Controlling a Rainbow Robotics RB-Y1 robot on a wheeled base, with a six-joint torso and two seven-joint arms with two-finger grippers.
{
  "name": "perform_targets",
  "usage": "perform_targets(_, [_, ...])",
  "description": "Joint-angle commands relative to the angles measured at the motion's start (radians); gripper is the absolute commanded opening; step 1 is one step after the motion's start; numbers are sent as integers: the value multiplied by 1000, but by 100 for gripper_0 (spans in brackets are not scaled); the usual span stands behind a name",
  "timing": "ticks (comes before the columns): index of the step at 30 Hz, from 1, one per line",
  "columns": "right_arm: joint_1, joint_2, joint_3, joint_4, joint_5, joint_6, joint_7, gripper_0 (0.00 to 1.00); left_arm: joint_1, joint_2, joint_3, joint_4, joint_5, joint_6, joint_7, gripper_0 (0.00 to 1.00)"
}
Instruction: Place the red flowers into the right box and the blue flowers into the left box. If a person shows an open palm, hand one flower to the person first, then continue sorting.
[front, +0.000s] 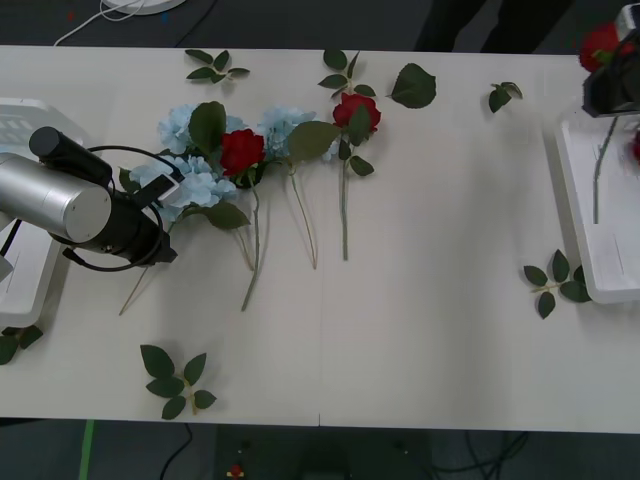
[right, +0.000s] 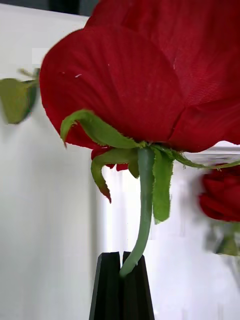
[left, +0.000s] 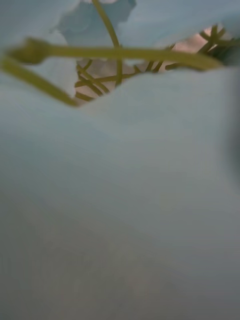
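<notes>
Pale blue flowers against thin green stems

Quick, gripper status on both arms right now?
Left gripper: down in the blue flowers; fingers cannot be told.
Right gripper: shut on a red rose stem, over the right box.

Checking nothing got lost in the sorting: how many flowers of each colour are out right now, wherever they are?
Red roses: 4 (two on the table, one held by the right gripper, one in the right tray)
Blue flowers: 3, as far as the overlapping heads let me tell
Total: 7
</notes>
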Motion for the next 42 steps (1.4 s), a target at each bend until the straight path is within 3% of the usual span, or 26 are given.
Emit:
perform_targets(1, [13,-108,-12,-23,-23,5,44,0,6,-13,-7,-3,3,-3,-2,0])
perform_targets(10, [59,-183,-26,-21,-166,-97,84,0,6,-13,-7,0,-8,-8,29,0])
perform_targets(17, [120,-163,-106,-44,-327,-393,204,0,6,-13,-6,-2,-34,-23,70,0])
perform_targets(28, [133,-13,-143,-147,-392,-830,351,0,6,-12,7,0,-54,-26,107,0])
perform_targets(42, [134,185,-141,-239,-358,-1045,627,0,7,-12,7,0,-61,-25,110,0])
